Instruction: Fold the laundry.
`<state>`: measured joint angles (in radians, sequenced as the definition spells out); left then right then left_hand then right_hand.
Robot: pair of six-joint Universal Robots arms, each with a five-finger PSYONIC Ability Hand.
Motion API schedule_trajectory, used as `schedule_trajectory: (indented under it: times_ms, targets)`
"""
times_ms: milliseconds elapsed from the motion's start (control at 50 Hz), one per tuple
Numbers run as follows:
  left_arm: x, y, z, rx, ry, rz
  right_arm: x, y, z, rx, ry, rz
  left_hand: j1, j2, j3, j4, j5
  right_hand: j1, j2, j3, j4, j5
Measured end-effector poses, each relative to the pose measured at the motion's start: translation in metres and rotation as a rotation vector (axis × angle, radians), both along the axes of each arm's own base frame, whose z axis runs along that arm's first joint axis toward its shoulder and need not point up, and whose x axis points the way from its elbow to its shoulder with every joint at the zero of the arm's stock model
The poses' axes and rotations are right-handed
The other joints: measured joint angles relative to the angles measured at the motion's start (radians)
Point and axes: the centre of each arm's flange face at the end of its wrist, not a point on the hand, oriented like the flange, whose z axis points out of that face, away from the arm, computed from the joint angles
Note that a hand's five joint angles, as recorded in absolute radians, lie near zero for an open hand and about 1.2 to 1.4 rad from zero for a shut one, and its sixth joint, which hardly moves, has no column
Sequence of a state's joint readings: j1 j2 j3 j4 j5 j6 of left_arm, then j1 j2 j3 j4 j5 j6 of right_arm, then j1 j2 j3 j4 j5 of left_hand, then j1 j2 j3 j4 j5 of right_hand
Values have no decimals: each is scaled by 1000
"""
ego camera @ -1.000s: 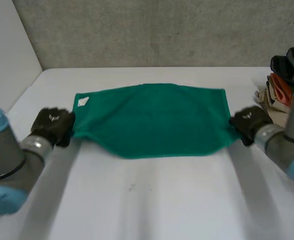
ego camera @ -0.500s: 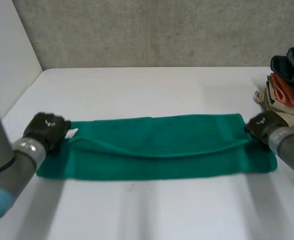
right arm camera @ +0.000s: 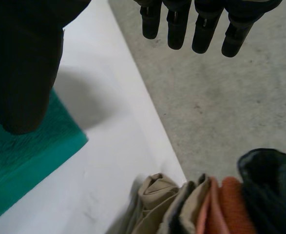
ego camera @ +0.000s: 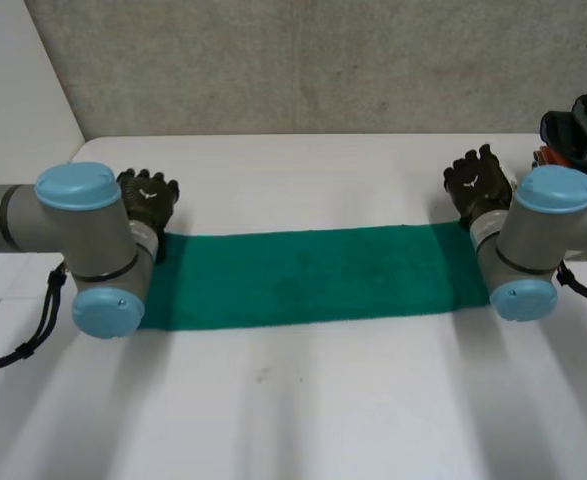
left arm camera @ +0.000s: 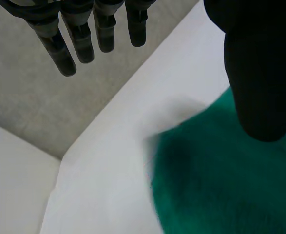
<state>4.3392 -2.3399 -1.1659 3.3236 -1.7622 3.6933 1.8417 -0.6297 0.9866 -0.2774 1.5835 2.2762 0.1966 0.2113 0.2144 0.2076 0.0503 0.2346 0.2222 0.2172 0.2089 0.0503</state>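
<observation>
The left arm [ego camera: 77,232] reaches in across the white desk [ego camera: 303,400], its elbow covering the near left end of the green towel [ego camera: 303,275]. The left hand [ego camera: 149,196] sits just past the towel's far left corner, toward the grey wall [ego camera: 303,60]. In the left wrist view its fingers [left arm camera: 60,46] are straight and spread, well apart from the thumb, and nothing is held between them. The thumb hangs over the end of the towel; I cannot tell whether it touches the cloth.

The towel lies flat on the middle of the desk as a long narrow band, folded lengthwise, running from one arm to the other with fairly even long edges.

At the band's right end the right arm [ego camera: 533,245] covers the near corner. The right hand [ego camera: 478,181] is just beyond the far right corner, on the wall side. In the right wrist view its fingers [right arm camera: 201,27] are straight and relaxed, clear of the thumb, with nothing in the grasp. The thumb sits above the towel's corner, and contact cannot be judged.

Farthest right, near the desk's edge and apart from the towel, is a pile of clothes [right arm camera: 201,207]: beige, orange and dark pieces stacked on top of one another.
</observation>
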Motion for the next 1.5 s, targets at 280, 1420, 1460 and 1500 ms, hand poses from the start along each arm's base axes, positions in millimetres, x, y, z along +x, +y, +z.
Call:
schedule_trajectory:
  times_ms: [280,1420,1460,1500]
  targets:
    - [4,56,54,-32,68,-43,-45,58,54,177,-190,-2,0,-8,-6,-7,0,0,0,0,0,0]
    - [31,127,79,-86,174,-100,24,106,86,-172,99,273,0,-8,-6,-7,0,878,959,978,990,954]
    - [31,127,81,-92,176,-99,66,132,79,-211,77,431,0,-8,-6,-7,0,878,959,978,990,954]
    - [31,127,82,-95,176,-99,93,151,72,-226,65,538,0,-8,-6,-7,0,878,959,978,990,954]
